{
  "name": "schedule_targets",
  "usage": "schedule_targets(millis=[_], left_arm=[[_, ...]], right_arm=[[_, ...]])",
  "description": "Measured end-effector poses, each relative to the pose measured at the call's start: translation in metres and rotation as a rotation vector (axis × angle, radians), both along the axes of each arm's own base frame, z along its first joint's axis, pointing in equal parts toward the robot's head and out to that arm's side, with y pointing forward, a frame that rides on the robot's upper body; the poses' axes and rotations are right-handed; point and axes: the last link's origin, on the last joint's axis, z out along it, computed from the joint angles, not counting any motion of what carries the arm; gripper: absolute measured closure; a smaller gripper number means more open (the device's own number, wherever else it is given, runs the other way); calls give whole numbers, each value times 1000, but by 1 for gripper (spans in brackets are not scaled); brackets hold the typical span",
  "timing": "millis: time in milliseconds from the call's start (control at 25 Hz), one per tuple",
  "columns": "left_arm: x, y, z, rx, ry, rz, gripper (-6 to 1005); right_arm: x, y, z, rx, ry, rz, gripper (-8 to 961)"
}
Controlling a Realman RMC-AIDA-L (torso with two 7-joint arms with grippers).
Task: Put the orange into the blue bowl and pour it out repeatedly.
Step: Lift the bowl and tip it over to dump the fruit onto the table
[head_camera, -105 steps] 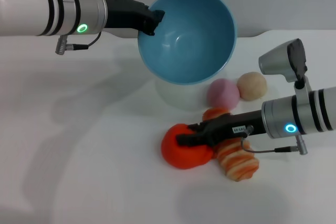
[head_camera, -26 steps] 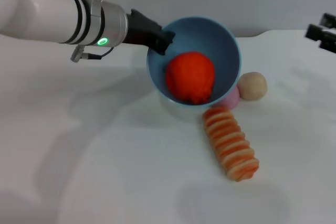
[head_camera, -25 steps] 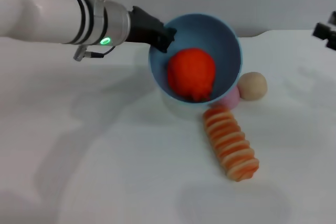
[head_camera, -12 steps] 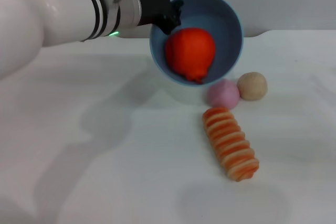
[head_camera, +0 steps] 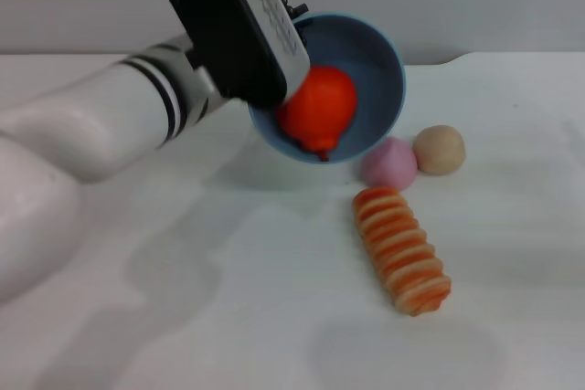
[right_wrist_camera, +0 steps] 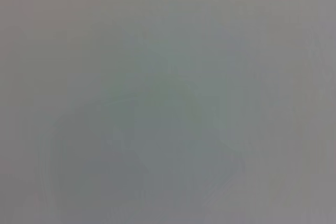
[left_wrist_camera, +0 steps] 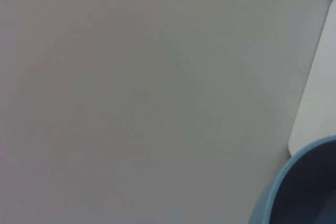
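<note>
The blue bowl (head_camera: 373,66) hangs in the air over the back of the white table, tipped steeply with its mouth facing forward and up. The orange (head_camera: 315,112) lies at the bowl's lowest rim, its nub poking over the edge. My left gripper (head_camera: 294,21) grips the bowl's upper-left rim, mostly hidden behind my own wrist, which fills the upper left of the head view. A piece of the bowl's rim (left_wrist_camera: 294,192) shows in the left wrist view. The right gripper is out of sight, and its wrist view is plain grey.
On the table below and right of the bowl sit a pink ball (head_camera: 388,163) and a pale tan ball (head_camera: 439,149). An orange-and-cream striped roll (head_camera: 402,250) lies in front of them. My left forearm (head_camera: 82,143) spans the left side.
My left arm has rotated, tipping the bowl further forward. The orange went from the table into the bowl. The right gripper left the view about a second ago.
</note>
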Motion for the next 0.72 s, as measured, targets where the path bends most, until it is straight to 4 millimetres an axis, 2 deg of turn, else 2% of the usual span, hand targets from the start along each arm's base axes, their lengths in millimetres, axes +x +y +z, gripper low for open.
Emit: schedule_targets(millis=[80,440,600,720], left_arm=[[-1,-3,-1,20,8,-28,1000],[5,-36,-21,130,112,-363,1000],[-4,-44,-31,160,186,-447,999],[-6,-49,-29,210,185,-487,999]], right_arm=[[0,0,0,2,-1,3,265],[1,-4,8,47,0,14,265],[2,-5,7,48,2,7,265],[2,-5,7,48,4,4,265]])
